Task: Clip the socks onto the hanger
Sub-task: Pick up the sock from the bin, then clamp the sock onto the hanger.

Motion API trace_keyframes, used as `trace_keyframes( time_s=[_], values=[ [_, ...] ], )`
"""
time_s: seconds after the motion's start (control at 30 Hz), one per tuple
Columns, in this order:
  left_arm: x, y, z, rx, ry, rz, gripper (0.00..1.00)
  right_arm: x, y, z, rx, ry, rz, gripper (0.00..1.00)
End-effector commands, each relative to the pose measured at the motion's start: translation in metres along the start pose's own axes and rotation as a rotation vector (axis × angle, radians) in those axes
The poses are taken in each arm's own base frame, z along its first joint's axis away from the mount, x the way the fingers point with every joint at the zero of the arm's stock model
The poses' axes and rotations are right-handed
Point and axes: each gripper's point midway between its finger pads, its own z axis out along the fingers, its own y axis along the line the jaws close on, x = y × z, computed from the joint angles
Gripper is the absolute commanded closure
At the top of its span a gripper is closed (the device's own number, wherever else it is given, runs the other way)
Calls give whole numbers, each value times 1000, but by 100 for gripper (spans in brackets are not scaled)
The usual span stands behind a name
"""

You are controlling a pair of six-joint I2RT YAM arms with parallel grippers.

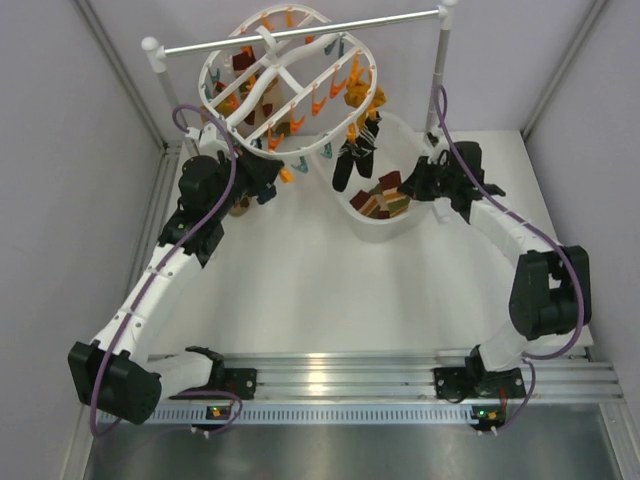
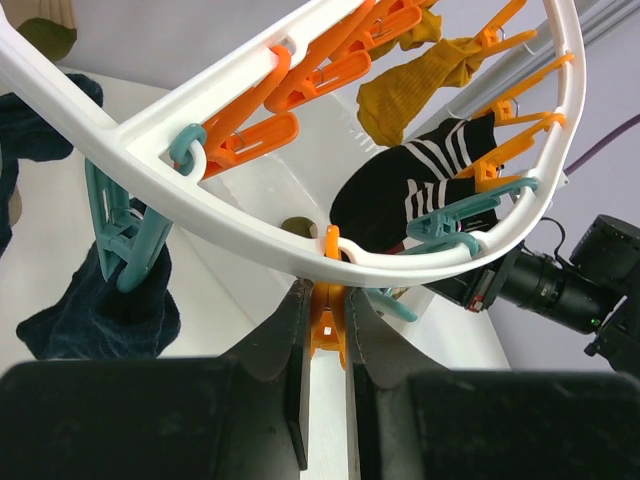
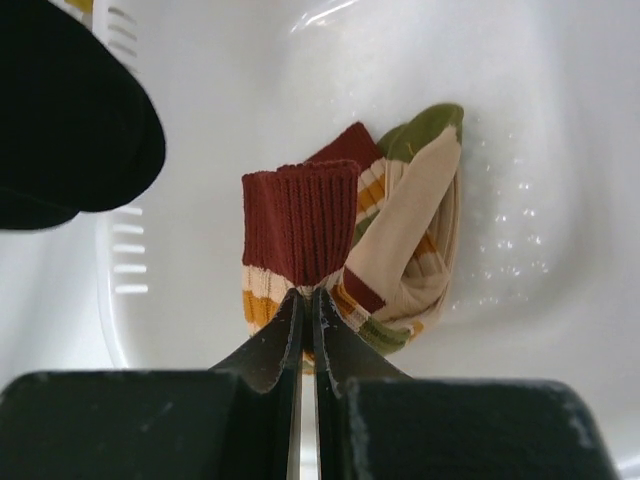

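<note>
The white oval hanger (image 1: pixel 290 70) hangs from the rail with orange and teal clips. Its rim (image 2: pixel 230 235) crosses the left wrist view. My left gripper (image 2: pixel 326 300) is shut on an orange clip (image 2: pixel 328 330) under the near rim; it shows in the top view (image 1: pixel 272 176). A black striped sock (image 2: pixel 420 190), a mustard sock (image 2: pixel 410 85) and a navy sock (image 2: pixel 100 310) hang clipped. My right gripper (image 3: pixel 306 293) is shut on the dark red cuff of a striped tan sock (image 3: pixel 300 225) in the tub; it shows in the top view (image 1: pixel 414 187).
The white tub (image 1: pixel 400 232) holds the striped tan sock under the hanger's right side. A black sock (image 3: pixel 70 110) hangs over the tub's left. A silver rail (image 1: pixel 300 30) on white posts carries the hanger. Grey walls stand on both sides.
</note>
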Motion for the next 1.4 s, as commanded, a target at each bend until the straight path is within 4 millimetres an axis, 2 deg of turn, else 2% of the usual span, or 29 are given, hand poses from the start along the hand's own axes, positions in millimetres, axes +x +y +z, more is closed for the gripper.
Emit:
trace_keyframes(
  time_s=[0.0, 0.1, 0.13, 0.2, 0.23, 0.3, 0.33, 0.43, 0.47, 0.5, 0.53, 0.6, 0.63, 0.7, 0.73, 0.87, 0.93, 1.13, 1.23, 1.37],
  values=[
    [-35, -15, 2, 49, -123, 2, 100, -17, 13, -21, -49, -79, -47, 100],
    [-34, -15, 2, 53, -118, 2, 100, -46, 31, -36, -91, -188, -86, 100],
    [-34, -17, 2, 59, -116, 1, 100, -64, 41, -44, -111, -239, -105, 100],
    [-33, -17, 3, 63, -111, 1, 100, -83, 54, -53, -140, -286, -113, 100],
    [-35, -19, 4, 70, -114, 1, 100, -100, 65, -63, -157, -327, -127, 100],
    [-37, -21, 4, 77, -118, 2, 100, -111, 80, -73, -194, -360, -145, 100],
    [-38, -23, 4, 82, -120, 2, 100, -119, 92, -85, -216, -387, -165, 100],
    [-41, -25, 5, 89, -126, 6, 100, -116, 124, -105, -298, -396, -224, 100],
    [-41, -26, 6, 92, -125, 5, 100, -109, 139, -108, -333, -385, -245, 100],
    [-42, -27, 6, 95, -126, 6, 100, -99, 149, -111, -369, -362, -273, 100],
    [-41, -27, 7, 96, -123, 6, 100, -86, 170, -118, -420, -348, -309, 100],
    [-41, -28, 8, 102, -123, 4, 100, -68, 191, -125, -479, -330, -386, 100],
    [-41, -29, 8, 103, -122, 4, 100, -51, 211, -131, -534, -313, -421, 100],
    [-42, -29, 8, 105, -124, 6, 100, -37, 228, -135, -585, -307, -477, 100],
    [-43, -30, 8, 107, -124, 6, 100, -29, 244, -138, -628, -305, -498, 100],
    [-44, -31, 7, 109, -127, 7, 100, -25, 268, -129, -660, -317, -478, 100],
    [-46, -33, 6, 114, -131, 8, 100, -21, 272, -115, -646, -301, -464, 100],
    [-46, -36, 4, 124, -132, 2, 100, -4, 269, -65, -587, -286, -479, 100],
    [-47, -38, 1, 132, -134, -1, 100, -9, 267, -45, -571, -313, -495, 100],
    [-46, -38, 0, 137, -131, -2, 100, -13, 272, -33, -592, -332, -498, 100]
  ],
)
